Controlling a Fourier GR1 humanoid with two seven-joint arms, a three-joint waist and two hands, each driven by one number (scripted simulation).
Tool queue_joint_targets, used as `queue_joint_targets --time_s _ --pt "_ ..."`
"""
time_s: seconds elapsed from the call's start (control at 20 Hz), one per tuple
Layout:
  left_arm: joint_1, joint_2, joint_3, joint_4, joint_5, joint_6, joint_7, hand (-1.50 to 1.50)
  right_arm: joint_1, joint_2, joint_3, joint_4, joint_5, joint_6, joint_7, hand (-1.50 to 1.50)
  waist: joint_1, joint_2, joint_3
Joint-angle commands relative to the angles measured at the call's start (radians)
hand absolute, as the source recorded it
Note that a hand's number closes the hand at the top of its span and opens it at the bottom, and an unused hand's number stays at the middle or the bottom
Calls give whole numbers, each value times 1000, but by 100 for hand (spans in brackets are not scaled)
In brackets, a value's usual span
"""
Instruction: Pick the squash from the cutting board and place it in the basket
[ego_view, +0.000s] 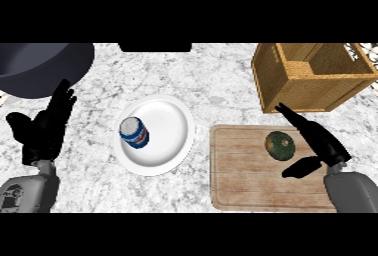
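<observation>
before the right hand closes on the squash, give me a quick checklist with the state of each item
1. Squash lies on the cutting board, unobstructed: ok.
2. Right hand open, fingers straight, thumb apart: ok.
3. Right hand placed round the squash: not ok; it is beside the squash, at its right.
4. Basket open on top, nothing visible inside: ok.
5. Left hand resting open at the view's left, away from the board: ok.
6. Can on the plate stands apart from the board: ok.

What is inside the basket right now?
Nothing shows inside the basket: only its bare woven walls and floor. The near wall hides part of the floor. The squash is on the cutting board.
</observation>
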Motion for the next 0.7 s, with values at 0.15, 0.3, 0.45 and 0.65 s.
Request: queue_joint_targets --time_s 0.15,0.3,0.45,0.65 --pt "33 -19 -2 -25 -22 -7 -15 0 -5 34 20 36 45 -16 22 -150 1 2 2" --pt "-16 -26 -4 18 -26 7 2 0 -32 17 47 113 70 2 -28 -150 1 3 2" --pt "10 -3 4 -46 1 -27 37 0 -14 17 103 182 125 -46 -127 150 6 3 2" --pt "-27 -51 -15 20 -45 36 -4 0 -62 -2 61 259 92 -20 -184 150 3 5 2"
